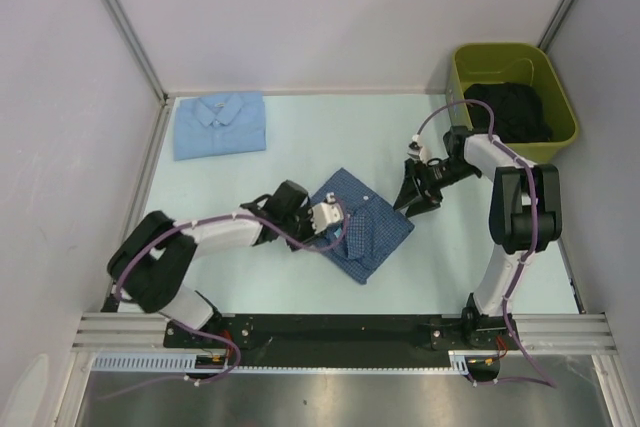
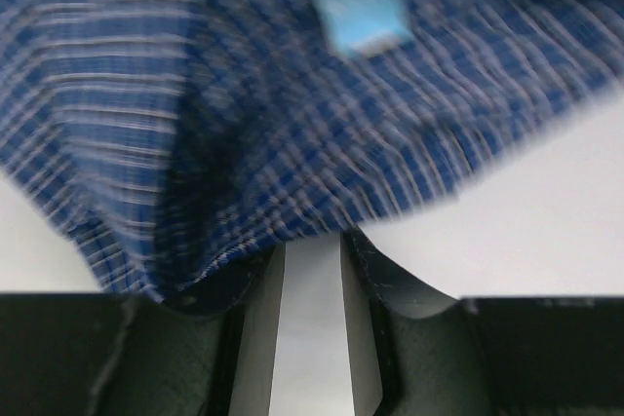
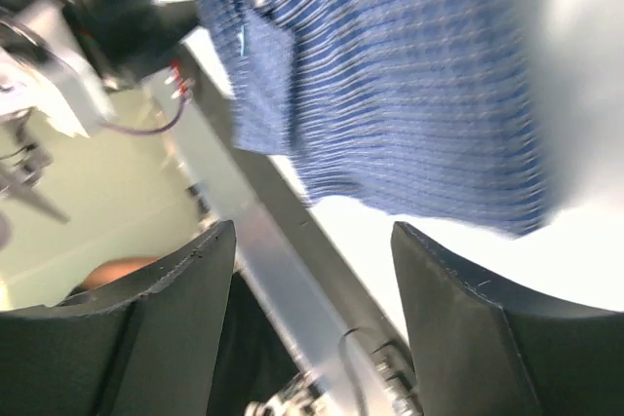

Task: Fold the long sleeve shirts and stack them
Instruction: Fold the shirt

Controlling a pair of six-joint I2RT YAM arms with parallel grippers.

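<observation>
The medium blue checked shirt (image 1: 372, 232) lies partly folded at the table's centre. My left gripper (image 1: 338, 219) sits at its left edge, partly open and empty. In the left wrist view the checked cloth (image 2: 244, 94) drapes over the gripper (image 2: 312, 241) tips, with a pale blue label (image 2: 356, 7) showing. My right gripper (image 1: 412, 197) is open and empty, just off the shirt's right edge. In the right wrist view the shirt (image 3: 409, 75) lies ahead of the wide-open gripper (image 3: 312, 241). The plain pale blue shirt (image 1: 220, 124) lies folded at the back left.
A green bin (image 1: 500, 48) holding dark clothing stands at the back right corner. White walls with metal posts enclose the table at the left, back and right. A metal rail (image 1: 340, 327) runs along the near edge.
</observation>
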